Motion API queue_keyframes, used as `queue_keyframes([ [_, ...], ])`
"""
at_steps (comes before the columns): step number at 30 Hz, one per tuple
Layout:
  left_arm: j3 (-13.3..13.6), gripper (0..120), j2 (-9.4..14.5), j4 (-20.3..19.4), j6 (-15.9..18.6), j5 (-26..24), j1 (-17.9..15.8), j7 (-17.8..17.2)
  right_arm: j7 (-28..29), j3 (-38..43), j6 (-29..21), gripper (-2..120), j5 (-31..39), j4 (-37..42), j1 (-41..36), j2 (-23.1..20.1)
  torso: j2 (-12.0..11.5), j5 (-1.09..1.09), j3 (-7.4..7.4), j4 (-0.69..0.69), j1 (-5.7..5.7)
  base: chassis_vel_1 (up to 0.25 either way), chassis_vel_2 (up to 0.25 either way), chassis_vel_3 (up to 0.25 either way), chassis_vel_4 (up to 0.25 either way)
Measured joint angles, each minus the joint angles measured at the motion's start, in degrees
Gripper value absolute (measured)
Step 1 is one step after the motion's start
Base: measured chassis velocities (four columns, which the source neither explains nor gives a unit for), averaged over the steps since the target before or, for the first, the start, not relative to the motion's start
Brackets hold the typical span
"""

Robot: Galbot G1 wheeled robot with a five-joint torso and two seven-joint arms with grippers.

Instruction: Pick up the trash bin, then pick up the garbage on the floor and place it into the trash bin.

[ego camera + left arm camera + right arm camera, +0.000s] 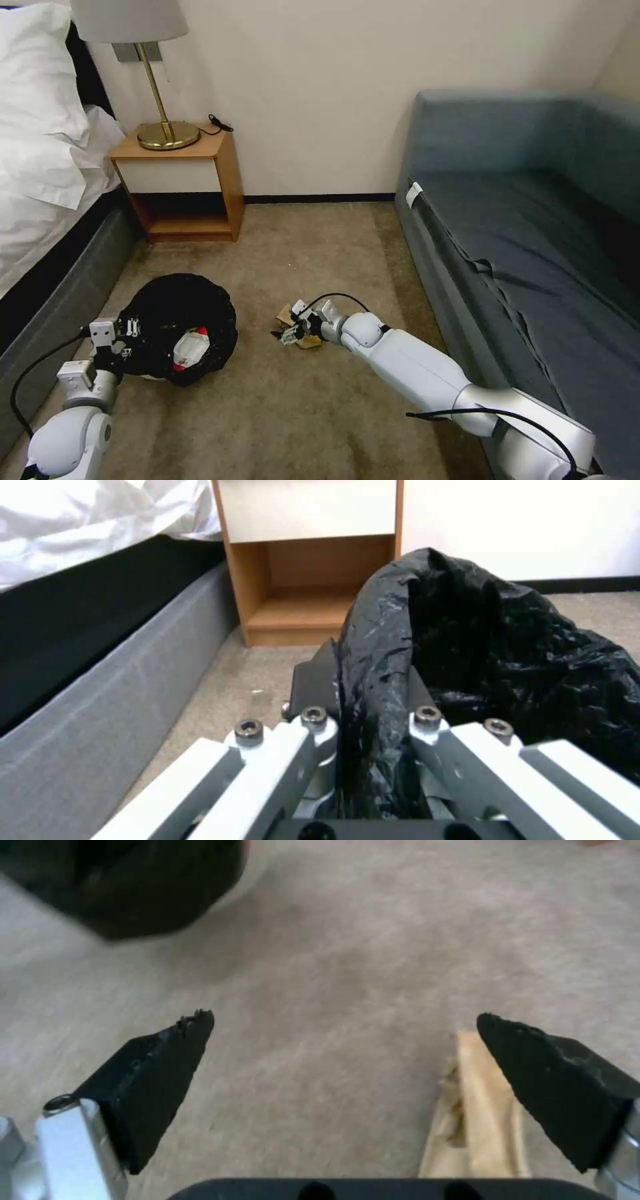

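Left gripper [370,700] clamped on trash bin [180,327] rim; right gripper [347,1040], fingers apart beside tan paper bag [477,1120] mid-carpet, needs centring before closing.

This is a bedroom: a bed [47,200] with white pillows [33,73], a small wooden nightstand [183,183] holding a gold lamp [153,73], a blue-grey sofa [527,247], and tan carpet [320,267].

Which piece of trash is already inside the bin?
The red-and-white wrapper. It lies inside the black-bagged trash bin that the left gripper holds by its rim. The tan paper bag is on the carpet, by the open right gripper.
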Motion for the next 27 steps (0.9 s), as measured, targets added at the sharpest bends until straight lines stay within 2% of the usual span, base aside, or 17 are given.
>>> queue_keyframes([
  [5,0.3,7,0.7,0.2,0.0,0.0,-0.4,0.0,-2.2,2.2,3.3,100,-4.1,-5.2,-0.4,1.3,0.0,0.00,0.00,0.00,0.00,0.000,0.000,0.000,0.000],
  [8,0.7,7,1.1,0.5,0.0,-0.1,-0.9,0.0,-0.4,3.1,4.2,100,-6.5,-7.2,-0.8,1.8,0.0,0.00,0.00,-0.04,0.00,0.000,0.000,0.000,0.000],
  [13,1.4,7,1.1,0.6,0.2,0.0,-1.3,0.0,3.2,4.5,6.8,100,-10.8,-12.1,-1.2,4.1,0.0,0.00,0.00,0.00,0.00,0.000,0.000,0.000,0.000],
  [22,3.3,7,0.7,1.6,0.3,0.8,-2.4,-0.1,5.5,6.2,8.2,100,-13.4,-16.9,-1.9,6.8,0.0,0.00,0.00,-0.01,0.00,0.000,0.000,0.000,0.000],
  [27,3.5,7,0.8,1.7,0.3,0.8,-2.2,0.0,7.2,6.9,8.6,100,-14.6,-18.5,-2.1,7.6,0.0,0.00,0.00,-0.02,0.00,0.000,0.000,0.000,0.000],
])
